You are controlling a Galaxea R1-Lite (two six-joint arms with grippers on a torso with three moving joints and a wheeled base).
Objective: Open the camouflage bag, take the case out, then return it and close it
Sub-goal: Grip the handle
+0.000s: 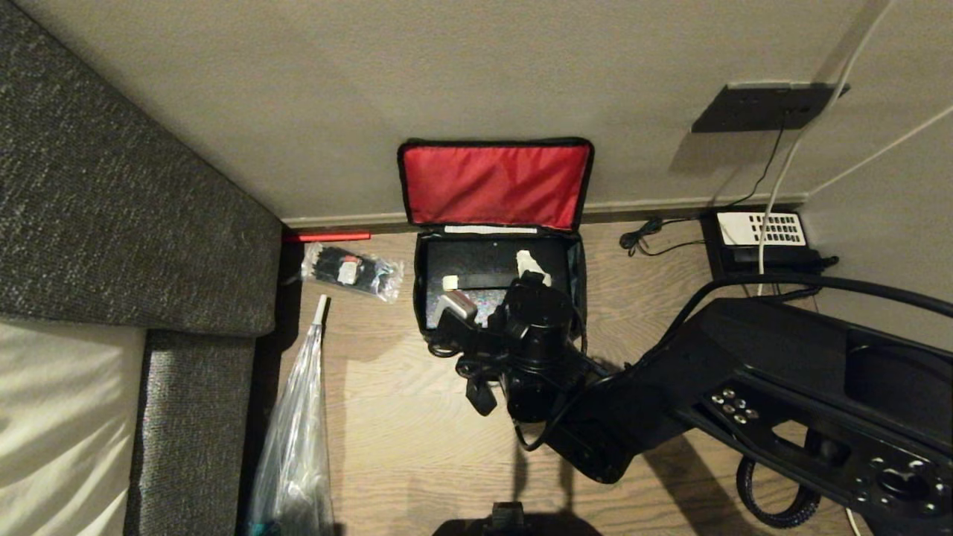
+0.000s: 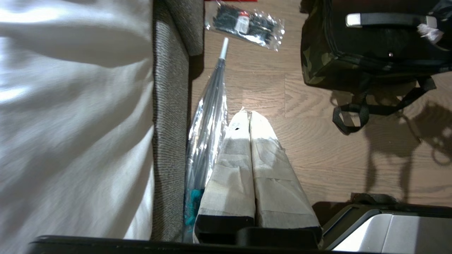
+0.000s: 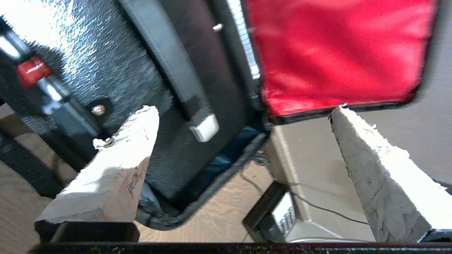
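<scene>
Camouflage bag [image 1: 494, 223] boxy, red lid up | case [image 1: 484, 266] flat, black, inside

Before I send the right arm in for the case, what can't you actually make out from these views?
- Case, head view: near half hidden behind the right gripper and its wrist.
- Case, left wrist view: cut off by the top edge.
- Camouflage bag zip, right wrist view: blurred, too close.
- Left gripper: outside the head view.
- Telephone keys: too small to read.

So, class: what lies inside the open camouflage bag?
Inside the camouflage bag lies the black case, handle up. The right gripper covers its near part; anything beneath stays hidden.
</scene>
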